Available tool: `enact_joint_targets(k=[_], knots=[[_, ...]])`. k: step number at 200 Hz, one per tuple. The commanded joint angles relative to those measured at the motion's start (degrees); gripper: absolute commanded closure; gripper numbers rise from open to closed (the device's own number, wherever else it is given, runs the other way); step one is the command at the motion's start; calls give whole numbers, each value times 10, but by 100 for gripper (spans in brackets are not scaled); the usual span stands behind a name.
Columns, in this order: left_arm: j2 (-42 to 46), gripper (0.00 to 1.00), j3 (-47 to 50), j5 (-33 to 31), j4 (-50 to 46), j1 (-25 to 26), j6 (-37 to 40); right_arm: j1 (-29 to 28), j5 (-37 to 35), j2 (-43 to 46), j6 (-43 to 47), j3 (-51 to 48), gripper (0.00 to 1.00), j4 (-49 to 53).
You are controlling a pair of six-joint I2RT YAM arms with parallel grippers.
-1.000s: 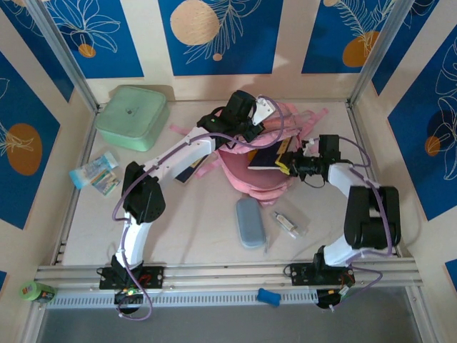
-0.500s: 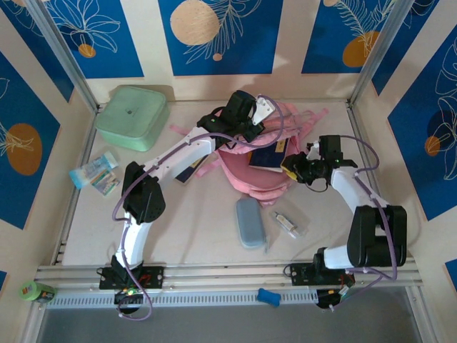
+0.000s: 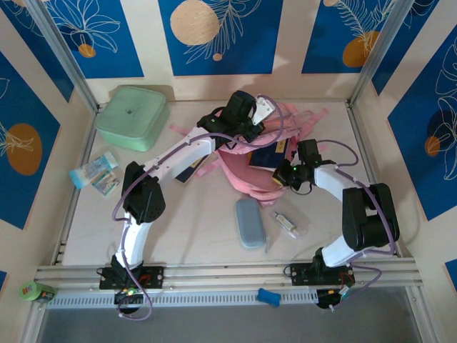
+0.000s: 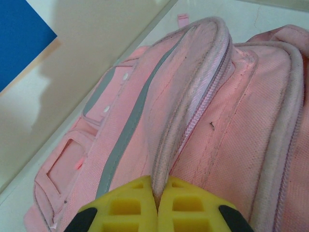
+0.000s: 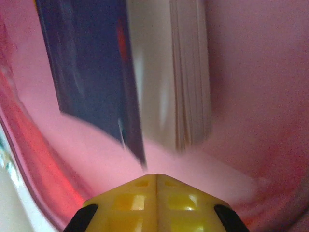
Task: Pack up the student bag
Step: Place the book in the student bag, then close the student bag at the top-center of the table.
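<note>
Pink student bag (image 3: 251,183), rim pinched by the left end effector (image 4: 158,193); right end effector (image 5: 157,181) closed empty before a blue book (image 5: 91,72).

The student bag (image 3: 251,184), soft pink fabric with grey reflective strips and front pockets, lay on the table's (image 3: 193,214) far half, right of centre. Its zippered mouth gaped open, and its straps (image 3: 314,114) trailed toward the far edge.

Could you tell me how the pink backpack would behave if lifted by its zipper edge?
Probably floppy: the student bag is soft fabric, and its zipper edge bunches into a ridge where the left gripper pinches it. It would likely sag rather than lift whole, more so with the book in its opening.
</note>
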State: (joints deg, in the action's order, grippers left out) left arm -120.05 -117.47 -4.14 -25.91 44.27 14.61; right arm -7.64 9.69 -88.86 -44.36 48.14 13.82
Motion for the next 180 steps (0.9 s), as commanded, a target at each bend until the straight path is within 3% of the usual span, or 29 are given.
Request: enact_joint_targets(k=[1, 20, 50, 76, 97, 115, 129, 138, 156, 180], knots=[[30, 100, -5, 4, 57, 1, -21, 29, -64, -33, -4, 32, 100, -61], [27, 100, -6, 5, 58, 1, -21, 46, -46, -53, 10, 44, 100, -97], [25, 100, -2, 2, 57, 0, -24, 22, -53, -19, 59, 47, 100, -56], [24, 100, 8, 2, 48, 0, -30, 6, -2, 74, 54, -13, 97, -25], [32, 100, 32, 22, 45, 0, -47, -20, -60, 176, 53, -25, 91, 79], [35, 92, 41, 46, 22, 1, -75, -29, -92, 265, 40, -29, 87, 158], [47, 76, 61, 55, 9, 1, -116, -36, -80, 322, 46, -29, 80, 179], [63, 72, 80, 69, 12, 1, -150, -44, -64, 339, 57, -16, 78, 192], [112, 59, 147, 100, 41, 0, -197, -68, -69, 332, 69, 16, 76, 225], [199, 52, 265, 53, 68, -6, -267, -100, -15, 283, 76, 41, 74, 223]])
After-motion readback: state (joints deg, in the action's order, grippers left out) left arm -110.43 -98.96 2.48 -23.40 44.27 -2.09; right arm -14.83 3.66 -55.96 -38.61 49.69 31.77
